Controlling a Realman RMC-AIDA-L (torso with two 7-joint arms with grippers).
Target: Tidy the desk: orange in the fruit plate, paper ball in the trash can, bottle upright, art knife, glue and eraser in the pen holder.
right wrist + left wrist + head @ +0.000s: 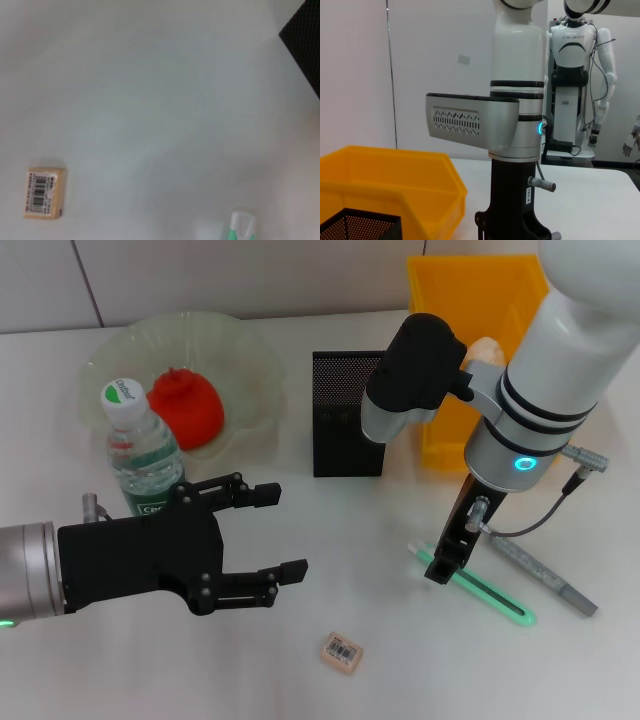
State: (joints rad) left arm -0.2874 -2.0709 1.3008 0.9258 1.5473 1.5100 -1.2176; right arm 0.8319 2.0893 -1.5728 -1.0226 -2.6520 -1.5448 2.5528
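Observation:
The orange lies in the pale green fruit plate at the back left. In front of the plate the bottle stands upright, white cap on top. My left gripper hovers open and empty just in front of the bottle. Low over the far end of a green-and-white stick, which may be the art knife, is my right gripper. A grey bar lies beside it. The eraser lies near the table's front. The pen holder stands mid-table and the yellow trash can behind it.
A pale lump shows inside the trash can, partly hidden by my right arm; it may be the paper ball. The left wrist view shows the right arm, the trash can and the pen holder's rim. Another robot stands beyond the table.

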